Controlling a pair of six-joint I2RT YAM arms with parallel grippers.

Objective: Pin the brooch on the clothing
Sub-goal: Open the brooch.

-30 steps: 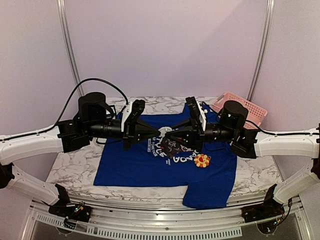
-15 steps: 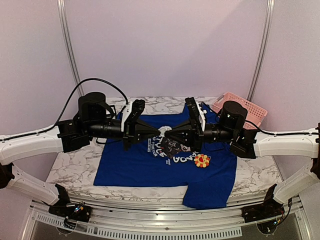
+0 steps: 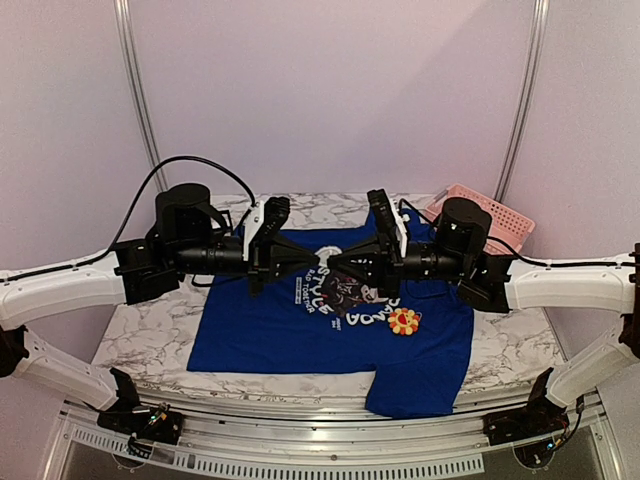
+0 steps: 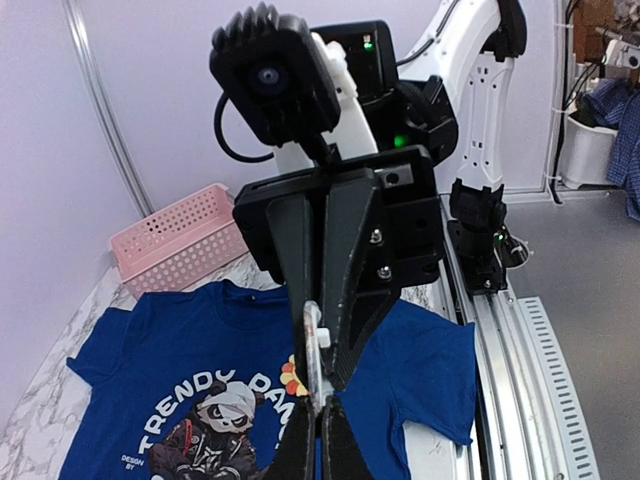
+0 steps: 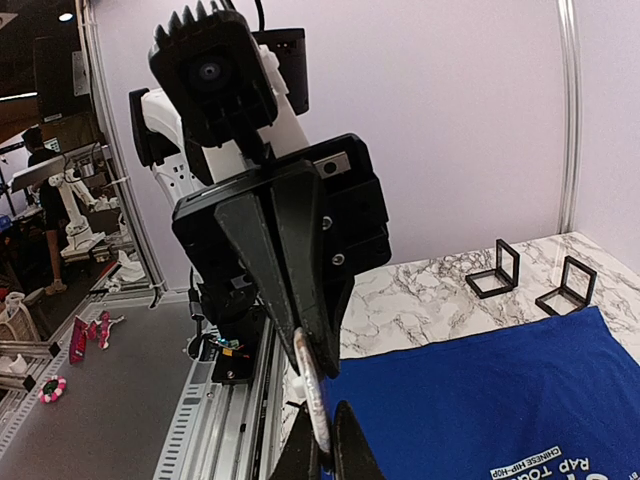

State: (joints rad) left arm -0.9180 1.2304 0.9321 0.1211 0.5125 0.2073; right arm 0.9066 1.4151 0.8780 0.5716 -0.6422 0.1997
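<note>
- The right hand (image 3: pixel 333 265) has just finished closing. A second ago its fingers stood a little apart; now they are pinched shut, and the arm has eased slightly toward the left hand (image 3: pixel 317 262).
- The left hand is clamped tight and has not changed over that second.
- The 2 hands meet tip to tip above the chest print. Both wrist views show a thin white strip (image 5: pixel 313 395) running from one pair of fingertips into the other, so each hand appears to be nipping it. What the strip is cannot be told.
- My reading is that this is a handover or a 2-handed hold on a small part, with the pinning itself not yet begun.
- The brooch (image 3: pixel 404 321) is in neither hand. It lies loose on the blue T-shirt (image 3: pixel 260 335), just past the right end of the print's lettering, toward the counter's near-right area and below the right arm.
- The T-shirt is spread flat across the middle of the counter (image 3: pixel 150 340), neck toward the right side. One of its sleeves droops over the near edge on the right side.
- The pink basket (image 3: pixel 497 213) sits at the far-right corner, near the right arm's elbow, so that side is the tighter one for a swing.
- 2 small black frames (image 5: pixel 497 270) stand on bare marble just beyond the shirt's hem.
- Bare marble shows along the left edge and at the near-left corner, which gives the left arm more room to draw back.
</note>
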